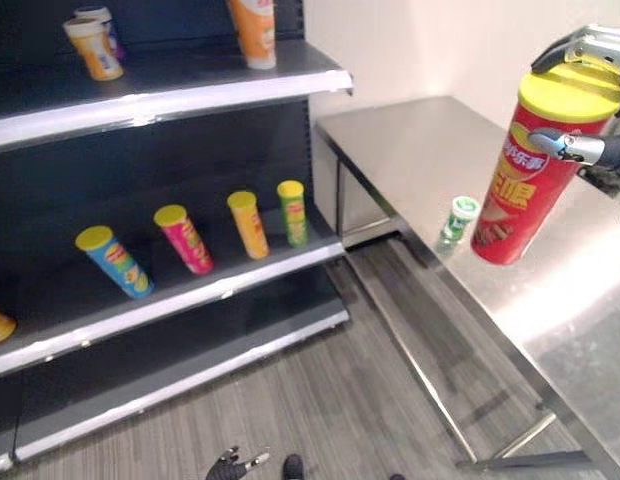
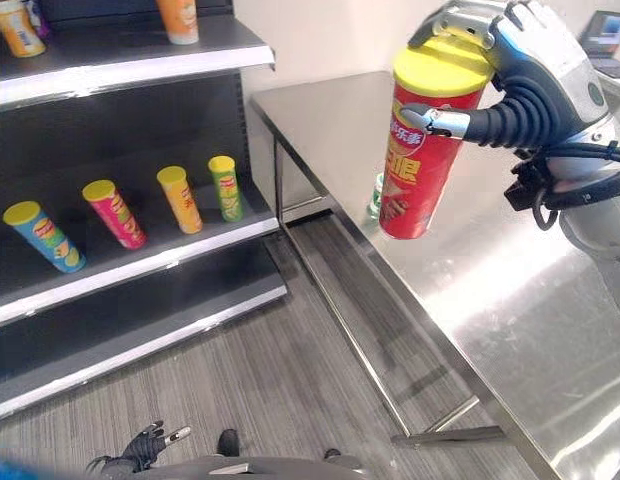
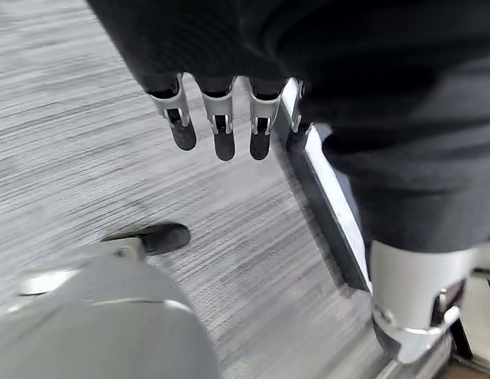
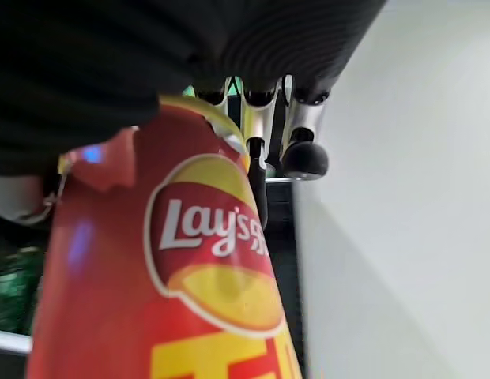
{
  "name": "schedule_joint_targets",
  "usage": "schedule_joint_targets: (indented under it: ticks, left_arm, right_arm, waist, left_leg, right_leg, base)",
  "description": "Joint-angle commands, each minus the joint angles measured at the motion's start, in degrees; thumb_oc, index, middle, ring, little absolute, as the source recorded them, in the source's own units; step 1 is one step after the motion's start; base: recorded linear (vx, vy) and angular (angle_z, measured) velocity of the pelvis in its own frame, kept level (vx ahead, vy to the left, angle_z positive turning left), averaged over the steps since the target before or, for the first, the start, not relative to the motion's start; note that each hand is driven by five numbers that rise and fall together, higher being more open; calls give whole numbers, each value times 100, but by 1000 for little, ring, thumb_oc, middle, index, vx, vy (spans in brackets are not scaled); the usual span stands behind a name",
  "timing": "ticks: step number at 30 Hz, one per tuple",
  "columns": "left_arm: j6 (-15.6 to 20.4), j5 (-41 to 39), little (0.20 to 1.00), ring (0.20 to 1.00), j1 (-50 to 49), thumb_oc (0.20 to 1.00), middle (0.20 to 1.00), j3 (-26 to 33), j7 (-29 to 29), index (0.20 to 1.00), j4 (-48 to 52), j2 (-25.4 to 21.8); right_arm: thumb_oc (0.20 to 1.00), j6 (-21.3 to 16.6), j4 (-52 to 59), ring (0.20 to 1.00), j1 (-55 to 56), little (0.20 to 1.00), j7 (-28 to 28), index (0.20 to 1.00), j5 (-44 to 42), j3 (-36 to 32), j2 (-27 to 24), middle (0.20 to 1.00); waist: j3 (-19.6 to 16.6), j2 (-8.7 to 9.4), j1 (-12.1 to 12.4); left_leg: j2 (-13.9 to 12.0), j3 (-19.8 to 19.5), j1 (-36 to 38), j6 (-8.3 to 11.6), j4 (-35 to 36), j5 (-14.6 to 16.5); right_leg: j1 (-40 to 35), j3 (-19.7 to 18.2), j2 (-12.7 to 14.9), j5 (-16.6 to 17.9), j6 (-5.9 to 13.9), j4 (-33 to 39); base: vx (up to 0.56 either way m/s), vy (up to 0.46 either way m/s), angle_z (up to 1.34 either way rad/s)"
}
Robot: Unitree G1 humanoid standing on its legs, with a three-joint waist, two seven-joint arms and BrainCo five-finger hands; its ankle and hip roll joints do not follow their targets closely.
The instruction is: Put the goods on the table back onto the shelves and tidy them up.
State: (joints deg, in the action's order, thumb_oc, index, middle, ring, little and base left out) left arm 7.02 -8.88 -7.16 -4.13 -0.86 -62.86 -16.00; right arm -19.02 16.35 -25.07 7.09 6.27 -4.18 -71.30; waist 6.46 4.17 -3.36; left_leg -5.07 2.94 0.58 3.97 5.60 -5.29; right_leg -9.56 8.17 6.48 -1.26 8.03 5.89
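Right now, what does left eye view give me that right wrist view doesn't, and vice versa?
Left eye view: the steel table, a small green can standing on it beside the red can, and a row of cans on the middle shelf. Right wrist view: the fingers close up, curled over the can's yellow lid. Both: the right hand gripping the tall red can.

A shop, or a mock-up of one: dark retail shelves on the left carry spaced rows of snack canisters and cups, beside a stainless-steel tabletop on grey wood-look flooring.
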Motion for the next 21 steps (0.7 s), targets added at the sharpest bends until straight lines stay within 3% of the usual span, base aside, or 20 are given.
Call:
schedule_joint_targets:
  ticks: [1,3,5,7,10,12,13,15,17,18,19,21]
  left_arm:
    - [177,-297,1000,1000,361,1000,1000,-49,-124,1000,13,-341]
    - [189,-412,1000,1000,379,1000,1000,-27,-132,1000,61,-348]
    - [220,-545,1000,1000,442,1000,1000,-8,-169,1000,161,-321]
    - [216,-608,1000,1000,465,1000,1000,-11,-157,1000,190,-300]
    - [248,-754,1000,1000,447,1000,1000,-2,-138,1000,216,-228]
    - [297,-865,1000,1000,410,1000,1000,58,-186,1000,185,-226]
    - [299,-866,1000,1000,408,1000,1000,68,-186,1000,182,-219]
    - [334,-948,1000,1000,414,1000,1000,123,-255,1000,162,-264]
    - [384,-955,1000,1000,393,1000,1000,184,-341,1000,210,-332]
    - [438,-923,1000,1000,364,1000,1000,190,-400,1000,373,-438]
    - [466,-937,1000,1000,334,1000,1000,174,-388,1000,453,-463]
    - [429,-875,1000,1000,325,1000,1000,151,-352,1000,475,-499]
  right_arm:
    - [200,-64,212,200,-457,200,196,200,-137,131,-241,200]
    - [200,-95,301,200,-572,200,169,200,-142,256,-280,200]
    - [200,-150,525,200,-658,200,131,200,-135,342,-247,200]
    - [200,-150,598,200,-667,200,135,200,-121,321,-235,200]
    - [200,-200,767,200,-791,200,64,200,-124,493,-83,200]
    - [200,-226,850,200,-955,200,38,200,-125,687,-51,200]
    - [200,-226,837,200,-999,200,42,200,-123,731,-50,200]
    - [200,-198,764,200,-1067,200,107,200,-72,886,-124,200]
    - [200,-127,641,200,-1012,200,201,200,54,976,-236,200]
    - [200,-24,615,200,-177,200,259,200,198,360,-303,200]
    - [200,23,598,200,-74,200,260,200,235,270,-272,200]
    - [200,95,609,200,140,200,235,200,279,117,-16,200]
  waist:
    - [32,32,232]
    - [95,58,273]
    - [341,101,365]
    - [432,95,374]
    - [486,38,436]
    - [463,20,424]
    - [455,11,416]
    - [464,39,339]
    - [394,18,293]
    - [249,-44,266]
    - [262,-70,318]
    - [221,-110,313]
  left_leg:
    - [-751,62,400,525,-349,624]
    - [-774,-103,255,545,-547,644]
    - [-639,-336,-231,580,-1347,764]
    - [-546,-452,-468,597,-1683,809]
    - [-678,-682,-703,770,-1794,580]
    - [-1238,-899,-740,866,-1472,282]
    - [-1251,-892,-729,874,-1441,270]
    - [-1719,-864,-748,880,-1249,-196]
    - [-2185,-709,-637,1019,-732,-788]
    - [-2312,-719,-801,1103,-520,-1062]
    - [-2250,-900,-931,1103,-697,-962]
    - [-2043,-1023,-938,1103,-1059,80]
  right_leg:
    - [118,-22,-116,-421,-85,-187]
    - [116,0,-164,-474,-149,-210]
    - [87,45,-163,-568,-275,-279]
    - [59,137,-149,-603,-312,-313]
    - [-19,263,-130,-615,-296,-328]
    - [109,244,127,-633,-130,-415]
    - [124,239,119,-647,-135,-433]
    - [290,171,354,-625,-5,-483]
    - [396,80,545,-581,166,-490]
    - [280,159,1106,-418,561,-413]
    - [226,123,1285,-374,651,-422]
    - [226,146,1600,-128,697,-442]
  base:
    - [-13,-127,26]
    - [-36,-96,32]
    - [-89,-89,51]
    - [-49,-7,67]
    - [22,102,64]
    - [42,292,16]
    - [26,365,-14]
    - [5,347,-31]
    - [102,754,-25]
    - [242,1108,-10]
    - [260,1126,26]
    - [102,450,67]
